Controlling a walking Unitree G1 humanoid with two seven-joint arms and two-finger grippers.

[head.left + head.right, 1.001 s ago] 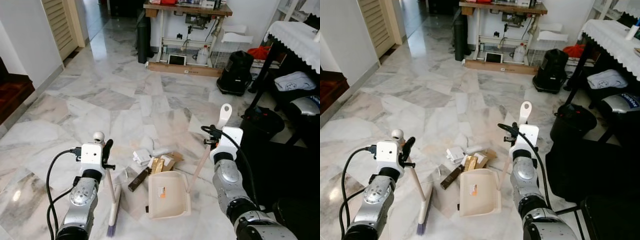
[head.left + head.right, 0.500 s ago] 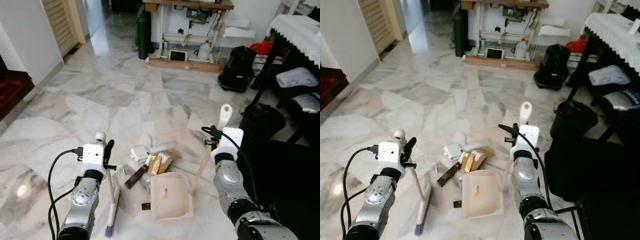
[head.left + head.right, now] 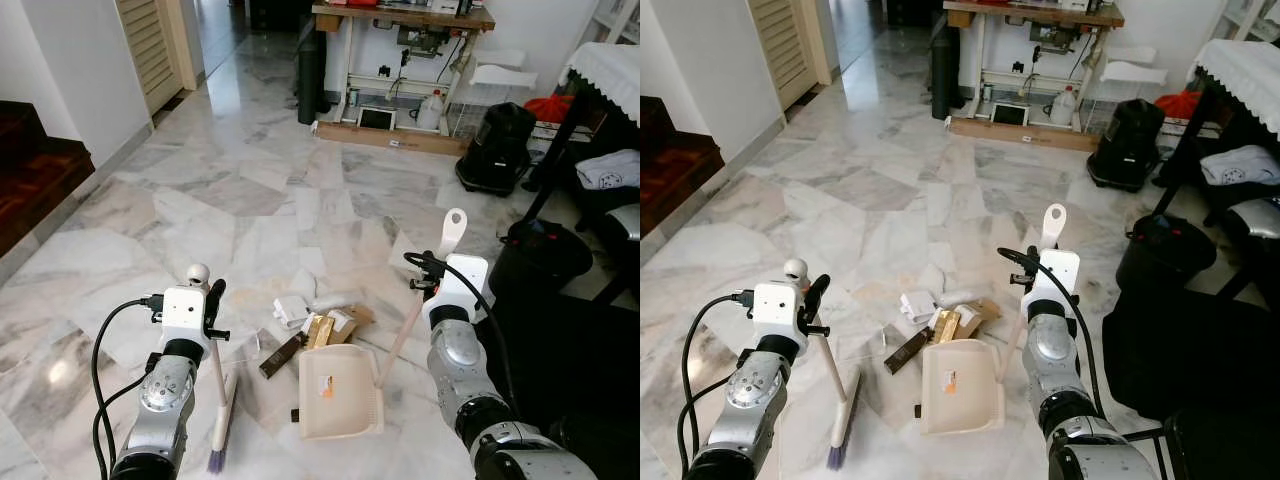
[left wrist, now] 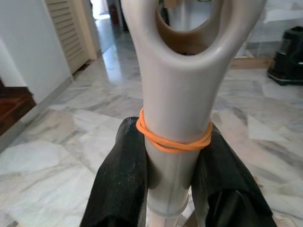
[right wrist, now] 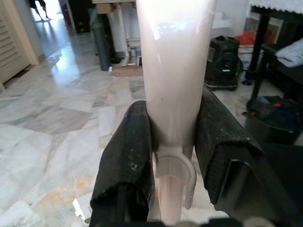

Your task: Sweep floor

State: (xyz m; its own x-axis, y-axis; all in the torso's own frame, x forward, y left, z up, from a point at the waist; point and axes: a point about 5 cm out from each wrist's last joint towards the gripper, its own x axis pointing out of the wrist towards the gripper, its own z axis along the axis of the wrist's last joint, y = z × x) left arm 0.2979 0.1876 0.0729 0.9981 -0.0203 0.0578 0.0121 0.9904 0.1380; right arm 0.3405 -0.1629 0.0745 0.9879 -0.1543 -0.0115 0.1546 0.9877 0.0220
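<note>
Marble floor [image 3: 250, 190], pale and glossy, ran wide and open ahead of us up to a bench [image 3: 400, 18] at the far wall. Our left gripper [image 4: 171, 158] clamped the broom [image 3: 221, 400] by its pale handle, both black fingers [image 4: 120, 179] pressed on its sides just under an orange rubber band [image 4: 173, 142]; the bristle end sat on the floor just left of the dustpan [image 3: 338, 392]. Our right gripper [image 5: 173, 142] was closed on the dustpan handle [image 3: 420, 290], which slanted up and right from the cream pan lying flat on the floor between our two arms. Scrap pile [image 3: 315, 322], with white bits, cardboard pieces and a dark stick, lay touching the pan's far edge, right of the broom head. Left side held a louvred door [image 3: 150, 45] and a dark wooden step [image 3: 30, 165], well apart from the pile. Right side was tighter: black bin [image 3: 545, 260] near the right gripper, a black vacuum [image 3: 498, 150] further back, dark furniture [image 3: 580, 350] close along our right arm.
</note>
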